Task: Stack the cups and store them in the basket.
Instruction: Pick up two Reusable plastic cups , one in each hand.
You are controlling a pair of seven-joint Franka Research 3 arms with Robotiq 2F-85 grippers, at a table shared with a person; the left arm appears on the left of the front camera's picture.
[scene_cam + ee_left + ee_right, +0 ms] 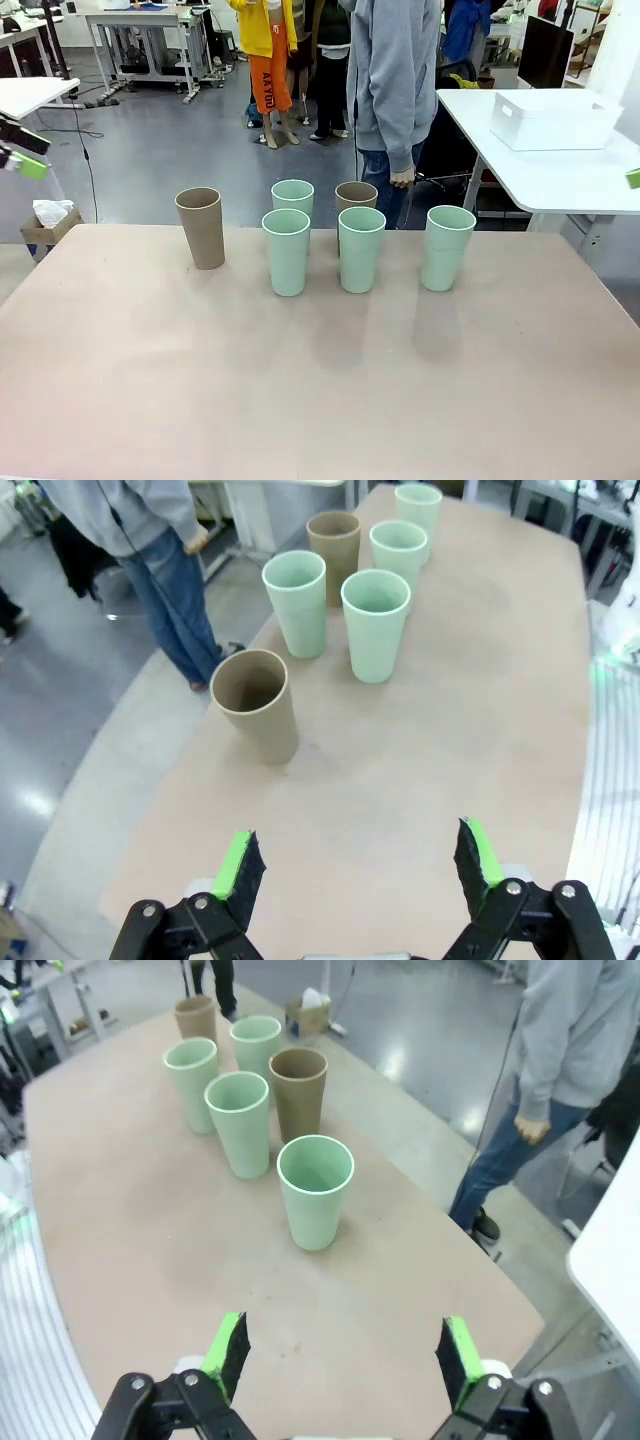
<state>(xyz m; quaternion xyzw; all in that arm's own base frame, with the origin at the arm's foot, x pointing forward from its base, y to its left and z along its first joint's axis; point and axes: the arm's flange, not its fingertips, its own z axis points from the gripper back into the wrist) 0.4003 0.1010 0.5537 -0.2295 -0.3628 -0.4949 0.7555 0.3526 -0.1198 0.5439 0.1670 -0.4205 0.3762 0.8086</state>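
Several cups stand upright near the table's far edge: a tan-brown cup (pixel 201 227) at the left, mint cups (pixel 286 251) (pixel 361 248) (pixel 447 247) in a front row, and a mint cup (pixel 292 198) and a brown cup (pixel 356 196) behind them. The white basket (pixel 553 120) sits on a separate white table at the far right. My left gripper (pixel 360 865) hangs open above the table's left end, the brown cup (pixel 256 705) nearest to it. Over the right end my right gripper (pixel 345 1352) is open, the nearest mint cup (pixel 315 1190) just ahead. Neither touches a cup.
A person in a grey hoodie (pixel 395 80) stands past the far edge, hand hanging. The near half of the tan table (pixel 320 390) is bare. A cardboard box with tissue (pixel 45 222) sits on the floor at the left.
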